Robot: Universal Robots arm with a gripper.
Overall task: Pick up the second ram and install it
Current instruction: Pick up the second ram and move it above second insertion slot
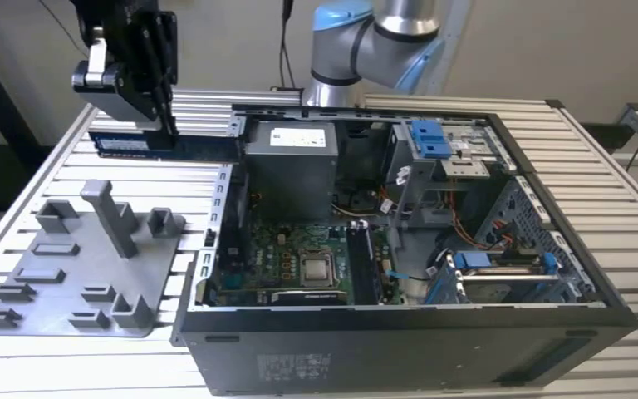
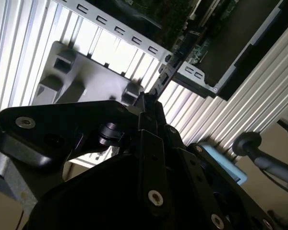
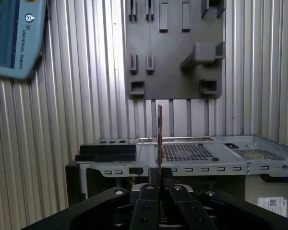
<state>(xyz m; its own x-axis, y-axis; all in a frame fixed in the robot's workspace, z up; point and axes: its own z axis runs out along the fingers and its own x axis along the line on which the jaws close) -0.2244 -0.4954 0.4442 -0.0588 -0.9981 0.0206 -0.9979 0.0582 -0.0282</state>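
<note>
Firmly closed to the width of a thin board, the jaws of the gripper (image 1: 170, 126) hold the second ram (image 1: 192, 148) by its upper edge, near the middle of its length. The stick hangs on edge with its long side level and both ends jutting free. In the first wrist view it shows edge-on as a thin straight line rising from between the fingertips, with no visible lean.

The stick is in the air at the far side of the scene, toward the exterior view's left. It sits above the slatted table (image 1: 64, 359) and beyond the grey fixture plate (image 1: 76, 274). One end reaches toward the far corner of the open computer case (image 1: 408, 349). The green motherboard (image 1: 296, 249) lies on the case floor, well apart from the stick and lower down.

Judged from this, the carry is under way and the seating is not yet done. Doing it well calls for keeping the board level and square in the grip. It should clear the case wall with height to spare. Its long axis should be lined up with the slot before any descent, and the push should go straight down rather than at a tilt. The slot itself is hard to make out among the dark parts by the processor.
</note>
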